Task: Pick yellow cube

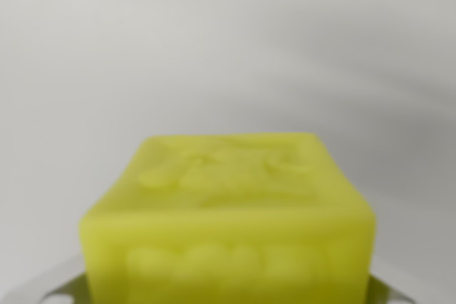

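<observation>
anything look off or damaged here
Nothing stands out. The yellow cube looks whole, with raised relief on its top and front faces; it fills the lower wrist view against a plain pale background. The picture is blurred, so fine damage can't be ruled out.

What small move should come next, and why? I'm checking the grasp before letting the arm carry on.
Probably a short, slow lift straight up. The yellow cube fills the lower middle of the wrist view, blurred from closeness, with metal gripper parts showing at both bottom corners beside it. Whether the jaws actually clamp it cannot be seen, so a small lift would test the hold.
</observation>
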{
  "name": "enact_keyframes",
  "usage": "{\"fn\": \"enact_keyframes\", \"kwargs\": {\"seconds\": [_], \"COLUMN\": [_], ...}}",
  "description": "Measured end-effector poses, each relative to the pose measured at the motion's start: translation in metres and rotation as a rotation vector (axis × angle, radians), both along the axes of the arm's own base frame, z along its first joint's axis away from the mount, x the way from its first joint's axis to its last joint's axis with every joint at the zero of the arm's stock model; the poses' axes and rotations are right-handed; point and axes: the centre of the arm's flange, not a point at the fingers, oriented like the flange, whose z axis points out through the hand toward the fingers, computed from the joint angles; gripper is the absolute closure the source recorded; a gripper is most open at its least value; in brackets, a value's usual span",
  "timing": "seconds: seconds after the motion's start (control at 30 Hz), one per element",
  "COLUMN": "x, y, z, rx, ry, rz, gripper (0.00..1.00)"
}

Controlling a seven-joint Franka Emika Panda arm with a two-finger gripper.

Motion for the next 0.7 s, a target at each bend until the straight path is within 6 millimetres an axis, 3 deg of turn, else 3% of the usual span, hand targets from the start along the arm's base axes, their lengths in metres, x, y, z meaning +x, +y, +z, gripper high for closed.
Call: {"fn": "enact_keyframes", "kwargs": {"seconds": [0.7], "x": [0.0], "y": [0.0], "z": [0.031], "rx": [0.0], "ry": [0.0], "rz": [0.0], "gripper": [1.0]}}
